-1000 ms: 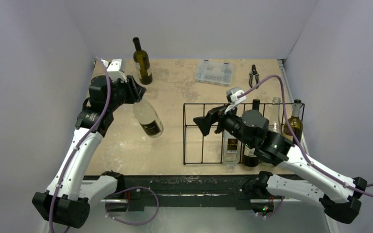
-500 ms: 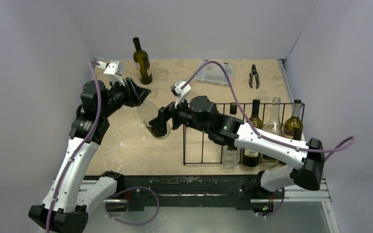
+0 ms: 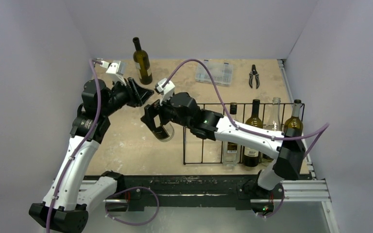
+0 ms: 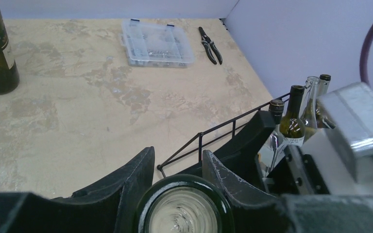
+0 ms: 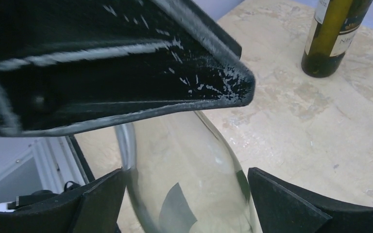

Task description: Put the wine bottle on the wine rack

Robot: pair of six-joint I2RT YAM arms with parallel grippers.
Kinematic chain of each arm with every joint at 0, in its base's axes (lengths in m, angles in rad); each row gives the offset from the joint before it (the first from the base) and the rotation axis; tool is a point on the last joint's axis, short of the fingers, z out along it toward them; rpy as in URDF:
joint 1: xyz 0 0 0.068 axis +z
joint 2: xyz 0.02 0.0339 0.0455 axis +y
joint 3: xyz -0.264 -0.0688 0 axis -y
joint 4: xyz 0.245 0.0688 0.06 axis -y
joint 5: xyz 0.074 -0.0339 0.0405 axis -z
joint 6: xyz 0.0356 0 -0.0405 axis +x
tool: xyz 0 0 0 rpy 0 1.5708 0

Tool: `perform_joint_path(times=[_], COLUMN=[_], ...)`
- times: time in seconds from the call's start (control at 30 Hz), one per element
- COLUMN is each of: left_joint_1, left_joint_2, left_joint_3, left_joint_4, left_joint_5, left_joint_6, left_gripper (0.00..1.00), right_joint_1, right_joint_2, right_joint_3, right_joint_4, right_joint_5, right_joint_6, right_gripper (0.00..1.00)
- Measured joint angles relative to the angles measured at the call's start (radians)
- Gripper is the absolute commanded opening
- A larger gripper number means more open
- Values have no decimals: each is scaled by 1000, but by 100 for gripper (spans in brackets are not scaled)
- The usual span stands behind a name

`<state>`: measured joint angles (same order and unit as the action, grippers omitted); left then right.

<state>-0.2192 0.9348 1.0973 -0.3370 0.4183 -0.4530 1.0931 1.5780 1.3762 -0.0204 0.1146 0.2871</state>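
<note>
**Left arm.** Raised and bent at the elbow, forearm reaching toward the wine rack's (image 3: 209, 163) left end. My left jaws (image 3: 145, 93) are clamped on the neck of the bottle.

**Right arm.** Stretched low across the rack's front, from its right end past its left end. My right jaws (image 3: 156, 124) are spread wide, one finger (image 5: 97, 199) on each side of the bottle's body. I cannot tell whether the pads touch the glass.

**Wine bottle.** Clear glass wine bottle (image 3: 163, 132) with a dark label near its base and a round open mouth. It is held aslant just left of the rack's left end, outside the frame, with the neck pointing away from the rack's near corner.

**Wine rack.** Long, low frame of thin black wire, divided by upright bars. Four upright bottles fill the right-hand slots:
- a clear one with a dark label (image 3: 231, 143)
- a dark one (image 3: 252, 131)
- a plain clear one (image 3: 275, 119)
- an olive-green one (image 3: 294, 125)

**Edges and room.**
- The rack's left-hand slots show bare beige mottled surface (image 3: 126, 145) through the wire.
- More bare surface lies left of the rack, out to the side wall.
- Beyond the rack's far rail lie a clear plastic compartment box (image 3: 214, 73) and black pliers (image 3: 254, 76).
- A dark green upright bottle (image 3: 142, 63) stands well off the rack's far-left corner, near my left jaws.
</note>
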Motion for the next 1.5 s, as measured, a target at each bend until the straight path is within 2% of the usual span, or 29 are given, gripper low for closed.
perform_joint_path(times=[0.13,0.23,0.37,0.47,0.5,0.53,0.7,0.83,0.97,1.2,1.5], left_joint_1=[0,0,0,0,0,0,0,0,2,1,1], left_joint_2=[4,8,14,15,15,16,16,12,8,-22,-125], left_joint_3=[0,0,0,0,0,0,0,18,20,47,51], left_joint_4=[8,14,20,20,23,26,28,60,50,56,29], left_joint_5=[18,25,26,27,27,28,31,29,10,-32,-227], left_joint_6=[-11,-12,-13,-18,-18,-18,-16,-22,-17,-7,41], left_gripper=[0,0,0,0,3,11,58,74,79,80,81], right_joint_1=[9,21,32,38,38,38,39,39,38,39,40], right_joint_2=[58,90,98,98,97,97,95,92,69,27,-29], right_joint_3=[13,23,34,34,34,34,33,5,-17,-85,-162], right_joint_4=[-7,-20,-30,-29,-28,-27,-24,-32,-33,-69,-110], right_joint_5=[34,71,97,113,115,117,129,134,139,131,127], right_joint_6=[-19,-39,-63,-67,-68,-68,-65,-46,-30,-3,50], right_gripper=[98,87,55,22,8,0,0,0,0,0,0])
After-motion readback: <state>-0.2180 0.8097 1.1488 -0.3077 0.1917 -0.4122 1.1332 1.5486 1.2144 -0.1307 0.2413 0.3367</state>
